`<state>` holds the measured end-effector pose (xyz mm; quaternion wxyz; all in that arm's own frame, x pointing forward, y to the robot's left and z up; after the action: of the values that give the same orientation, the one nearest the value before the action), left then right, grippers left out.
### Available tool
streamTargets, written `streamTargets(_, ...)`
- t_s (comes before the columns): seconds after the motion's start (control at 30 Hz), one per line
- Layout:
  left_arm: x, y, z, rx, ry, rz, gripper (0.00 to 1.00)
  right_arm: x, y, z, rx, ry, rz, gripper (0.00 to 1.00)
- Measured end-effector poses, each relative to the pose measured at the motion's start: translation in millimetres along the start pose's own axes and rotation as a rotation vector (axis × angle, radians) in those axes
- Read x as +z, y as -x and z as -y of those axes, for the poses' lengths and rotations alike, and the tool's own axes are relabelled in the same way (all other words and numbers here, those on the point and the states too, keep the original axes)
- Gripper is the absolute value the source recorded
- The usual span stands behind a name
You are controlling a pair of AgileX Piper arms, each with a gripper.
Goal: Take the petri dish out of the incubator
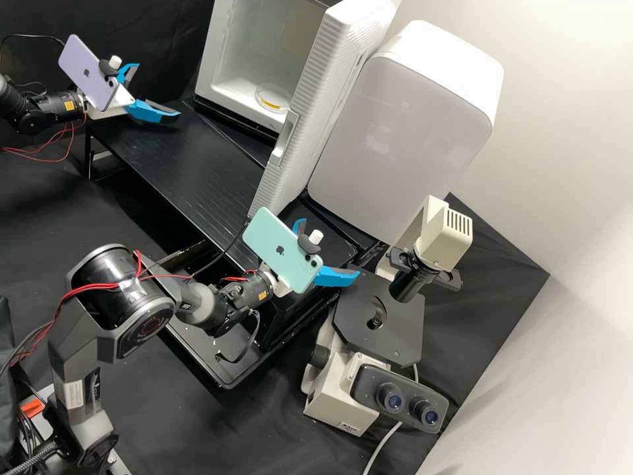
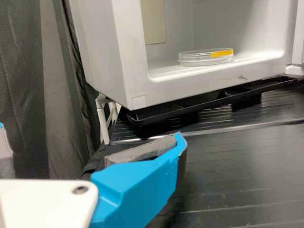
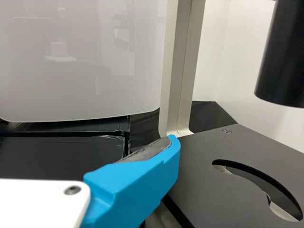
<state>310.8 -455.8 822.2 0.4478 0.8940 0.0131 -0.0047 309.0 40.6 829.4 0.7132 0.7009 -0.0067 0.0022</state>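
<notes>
Petri dish (image 1: pixel 272 97) lies flat on the floor of the open incubator (image 1: pixel 224 39), well apart from the left gripper (image 1: pixel 157 90), which hangs spread over the surface (image 1: pixel 191 165). It should enter low and level, straddle the rim, and pinch gently so the dish stays flat.

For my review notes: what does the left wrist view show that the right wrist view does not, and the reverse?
Only the left wrist view: the petri dish, yellow-marked, lying inside the open incubator. Only the right wrist view: the microscope stage and a black tube hanging above it. Both: white incubator casing and the black bench.
</notes>
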Motion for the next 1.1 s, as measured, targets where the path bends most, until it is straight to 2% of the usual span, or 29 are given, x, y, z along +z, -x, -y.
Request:
streamTargets(0.63, 7.1, 0.0, 1.6, -0.005, -0.003, 0.023, 1.0, 0.0, 0.0, 0.0, 0.0, 0.0, 0.0, 1.0)
streamTargets(0.83, 29.6, 5.0, 8.1, -0.029, -0.007, 0.099, 1.0, 0.0, 0.0, 0.0, 0.0, 0.0, 0.0, 1.0)
streamTargets(1.1, 70.5, 15.7, 9.7, -0.034, -0.024, 0.252, 1.0, 0.0, 0.0, 0.0, 0.0, 0.0, 0.0, 1.0)
